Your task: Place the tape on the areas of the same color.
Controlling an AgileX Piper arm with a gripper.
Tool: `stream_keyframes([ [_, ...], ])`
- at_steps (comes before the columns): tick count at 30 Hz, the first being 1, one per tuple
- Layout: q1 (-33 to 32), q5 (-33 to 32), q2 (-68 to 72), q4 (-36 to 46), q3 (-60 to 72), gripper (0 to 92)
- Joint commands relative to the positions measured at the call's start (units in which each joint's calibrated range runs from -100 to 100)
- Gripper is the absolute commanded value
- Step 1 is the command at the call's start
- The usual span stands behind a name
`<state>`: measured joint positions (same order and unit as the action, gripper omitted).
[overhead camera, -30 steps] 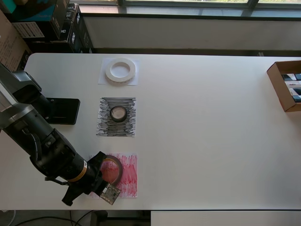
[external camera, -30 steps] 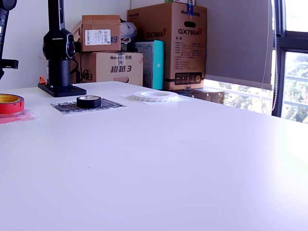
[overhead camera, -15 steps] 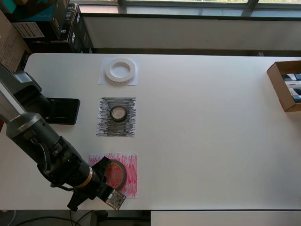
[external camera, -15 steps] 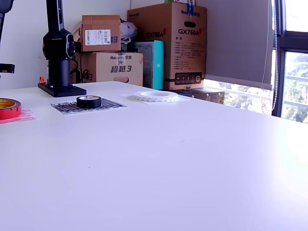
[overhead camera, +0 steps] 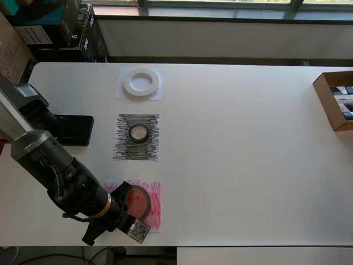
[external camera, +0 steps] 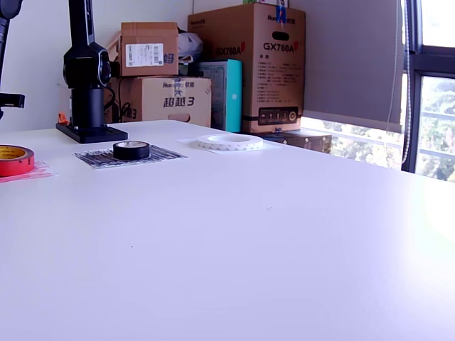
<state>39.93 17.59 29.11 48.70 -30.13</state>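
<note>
Black and bulky, the claw (overhead camera: 130, 212) hangs over the near-left part of the red sheet (overhead camera: 151, 210) in the overhead view, its body hiding part of the red roll (overhead camera: 139, 202). Its fingers are closed on that roll; they are tucked under the wrist.

The red roll lies on the red sheet, seemingly flat. Beyond the red sheet, toward the window, the black roll (overhead camera: 138, 133) rests at the middle of the black scribbled sheet (overhead camera: 121, 149), and further on the white ring (overhead camera: 142, 83) sits on the white sheet (overhead camera: 120, 94).

All three rolls appear matched, so this looks like the last placement; the next move calls for a clear release and a straight lift that does not drag the roll.

Only the exterior view shows the red roll (external camera: 15, 160) from the side, down on the surface (external camera: 284, 234) and level; the claw is out of its frame.
</note>
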Motion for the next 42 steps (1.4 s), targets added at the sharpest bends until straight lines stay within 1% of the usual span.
stream_keyframes([
  [1, 0.23, 0.0, -0.3, -0.2, 0.28, 0.0],
  [40, -0.64, 0.08, -0.11, -0.2, 1.19, 0.7],
  [42, -0.64, 0.16, -0.11, -0.2, 1.01, 2.4],
])
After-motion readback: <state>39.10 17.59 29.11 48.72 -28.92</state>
